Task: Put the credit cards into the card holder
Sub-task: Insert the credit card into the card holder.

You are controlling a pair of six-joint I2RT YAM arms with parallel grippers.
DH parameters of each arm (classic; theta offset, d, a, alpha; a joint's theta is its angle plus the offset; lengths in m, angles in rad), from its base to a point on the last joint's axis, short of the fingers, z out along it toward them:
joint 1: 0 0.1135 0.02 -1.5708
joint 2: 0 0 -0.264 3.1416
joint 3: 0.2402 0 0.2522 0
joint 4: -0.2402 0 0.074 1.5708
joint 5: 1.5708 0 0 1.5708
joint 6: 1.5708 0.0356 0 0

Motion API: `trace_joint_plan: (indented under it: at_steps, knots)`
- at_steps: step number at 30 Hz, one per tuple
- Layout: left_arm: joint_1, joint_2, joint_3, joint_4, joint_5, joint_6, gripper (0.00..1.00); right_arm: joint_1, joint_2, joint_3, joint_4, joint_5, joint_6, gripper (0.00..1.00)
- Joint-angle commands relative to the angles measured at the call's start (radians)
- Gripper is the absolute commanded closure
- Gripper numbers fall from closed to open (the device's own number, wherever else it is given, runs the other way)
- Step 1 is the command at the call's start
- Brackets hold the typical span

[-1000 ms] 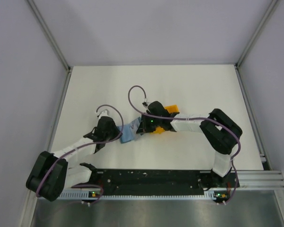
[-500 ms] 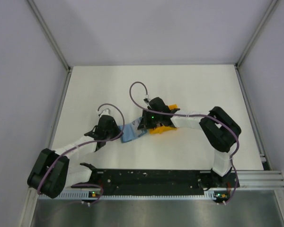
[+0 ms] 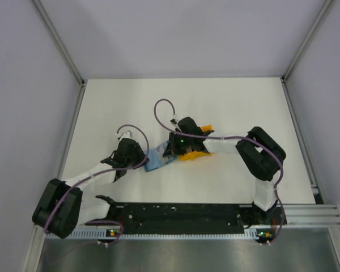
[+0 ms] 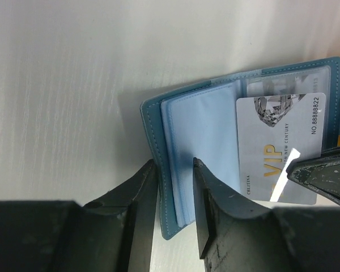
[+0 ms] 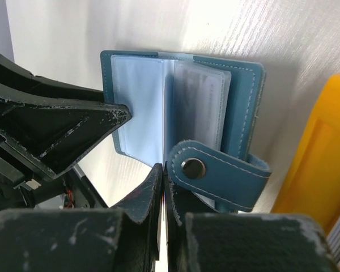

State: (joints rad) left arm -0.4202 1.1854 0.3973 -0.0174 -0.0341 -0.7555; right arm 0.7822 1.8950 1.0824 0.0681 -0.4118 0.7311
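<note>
My left claw (image 4: 174, 175) stands parted astride the card holder (image 4: 204, 130) cover; my right claw (image 5: 164, 175) is clenched on a credit card (image 4: 277, 141).

Teal-blue card holder (image 4: 199, 148) lies open, pale-blue pockets facing up, snap strap undone. Silver "VIP" credit card (image 4: 280, 148) w/ gold lettering overlaps one inner page; its reflection (image 4: 284, 86) shows in clear sleeve beside it.
</note>
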Motion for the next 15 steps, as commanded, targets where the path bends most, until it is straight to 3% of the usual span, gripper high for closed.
trace_joint_plan:
  at_steps: [1,15]
  knots:
    - [0.003,-0.020,-0.020,-0.038,-0.015,0.007,0.63,-0.004,0.012,0.014,0.053,-0.025,0.013,1.00]
    - [0.008,-0.027,-0.015,-0.042,-0.018,0.010,0.68,-0.009,0.035,0.047,0.001,0.037,-0.016,1.00]
